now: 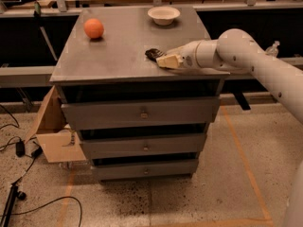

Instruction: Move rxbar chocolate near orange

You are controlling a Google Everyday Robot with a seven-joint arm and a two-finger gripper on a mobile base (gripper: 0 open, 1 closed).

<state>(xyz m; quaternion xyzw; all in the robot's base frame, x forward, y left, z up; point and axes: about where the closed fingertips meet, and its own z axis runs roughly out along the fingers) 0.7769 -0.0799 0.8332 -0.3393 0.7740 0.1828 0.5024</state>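
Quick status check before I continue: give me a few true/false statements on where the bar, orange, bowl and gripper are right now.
1. The rxbar chocolate lies next to the orange. False: they are well apart, with the orange at the cabinet top's back left and the bar nearer the front right.
2. The gripper is down at the bar. True.
3. The white bowl stands at the back of the top. True.
4. The orange sits in the bowl. False: it rests on the bare top, left of the bowl.
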